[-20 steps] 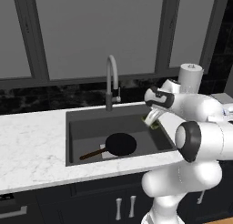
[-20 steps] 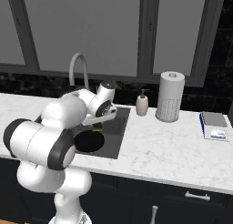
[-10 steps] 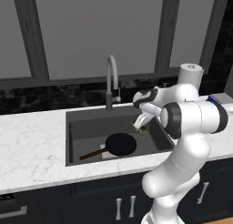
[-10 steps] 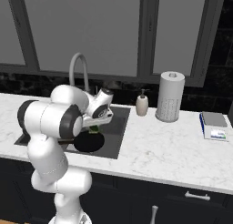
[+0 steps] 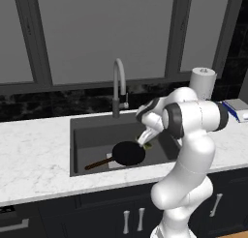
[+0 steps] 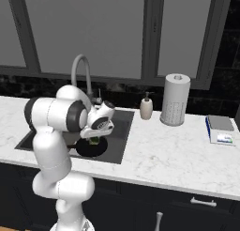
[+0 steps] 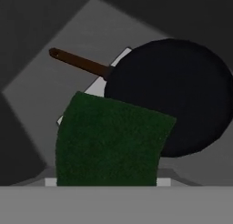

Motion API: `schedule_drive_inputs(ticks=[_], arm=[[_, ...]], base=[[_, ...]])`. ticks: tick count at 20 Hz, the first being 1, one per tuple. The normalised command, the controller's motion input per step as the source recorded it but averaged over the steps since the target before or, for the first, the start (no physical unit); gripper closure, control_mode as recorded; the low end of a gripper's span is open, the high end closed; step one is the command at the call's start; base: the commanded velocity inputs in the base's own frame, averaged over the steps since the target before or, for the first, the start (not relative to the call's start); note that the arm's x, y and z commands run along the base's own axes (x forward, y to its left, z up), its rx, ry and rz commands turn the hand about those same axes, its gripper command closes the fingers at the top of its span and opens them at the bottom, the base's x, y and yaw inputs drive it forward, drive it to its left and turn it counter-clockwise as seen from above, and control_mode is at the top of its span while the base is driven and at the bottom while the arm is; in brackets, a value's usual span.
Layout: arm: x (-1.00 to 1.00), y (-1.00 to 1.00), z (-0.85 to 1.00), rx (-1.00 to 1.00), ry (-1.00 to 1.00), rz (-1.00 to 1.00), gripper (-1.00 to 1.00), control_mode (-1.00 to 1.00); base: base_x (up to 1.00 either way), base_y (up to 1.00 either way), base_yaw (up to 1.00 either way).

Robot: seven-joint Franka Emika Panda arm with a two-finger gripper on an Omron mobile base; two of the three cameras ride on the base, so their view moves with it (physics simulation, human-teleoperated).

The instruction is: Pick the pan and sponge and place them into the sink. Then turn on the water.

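Dark green sponge (image 7: 109, 143) pinched in the gripper (image 5: 145, 141), low centre of the hand view, above the sink (image 5: 92, 131); black pan (image 5: 128, 153) already on the basin floor, centre frame; best lowered beside the pan, then released.

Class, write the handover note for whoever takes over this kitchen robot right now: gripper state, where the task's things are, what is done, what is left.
Gripper: jaws shut on the sponge, held over the sink, above the pan.
Pan: lies in the sink, handle pointing left.
Faucet: no water running.
Done: pan placed.
Left: drop the sponge into the sink, then turn on the water.
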Motion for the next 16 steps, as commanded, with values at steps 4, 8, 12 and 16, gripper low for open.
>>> schedule_drive_inputs(ticks=[4, 8, 12, 16], arm=[[0.02, 0.11, -0.47, 0.05, 0.0, 0.0, 1.0, -1.0], [0.09, 0.09, -0.46, 0.03, 0.0, 0.0, 1.0, -1.0], [0.21, 0.07, -0.48, 0.0, 0.0, 0.0, 1.0, -1.0], [0.29, 0.03, -0.43, 0.0, 0.0, 0.0, 1.0, -1.0]], base=[[0.0, 0.0, 0.0], [0.0, 0.0, 0.0], [0.0, 0.0, 0.0], [0.0, 0.0, 0.0]])
